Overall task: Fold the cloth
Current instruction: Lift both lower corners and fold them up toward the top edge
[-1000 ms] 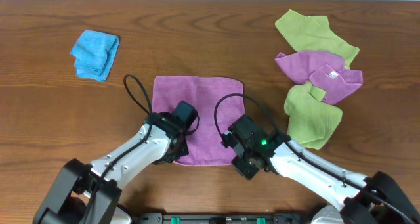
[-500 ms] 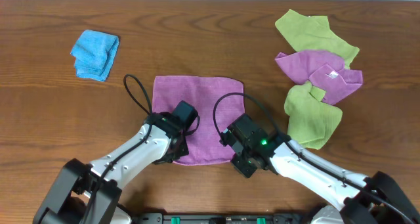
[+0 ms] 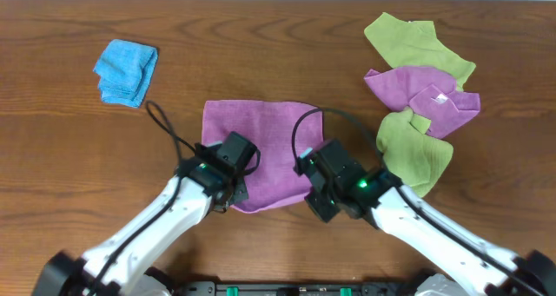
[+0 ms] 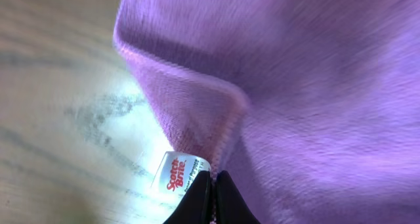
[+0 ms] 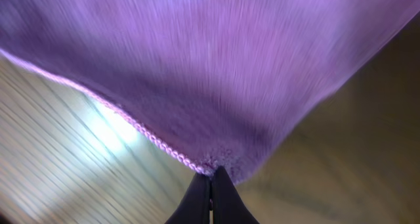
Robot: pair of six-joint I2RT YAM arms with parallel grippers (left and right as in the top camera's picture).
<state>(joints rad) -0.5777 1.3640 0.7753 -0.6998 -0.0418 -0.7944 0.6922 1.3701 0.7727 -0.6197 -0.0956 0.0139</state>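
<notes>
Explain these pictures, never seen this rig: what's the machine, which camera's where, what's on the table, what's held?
Two robot arms work at a wooden table. The wide picture comes from a camera fixed above; the two close-ups come from cameras on the wrists. In the middle lies a purple cloth. The left gripper is shut on its near edge beside a white tag; the right gripper is shut on the other near corner. Also there: a blue cloth, green cloths and a second purple cloth.
</notes>
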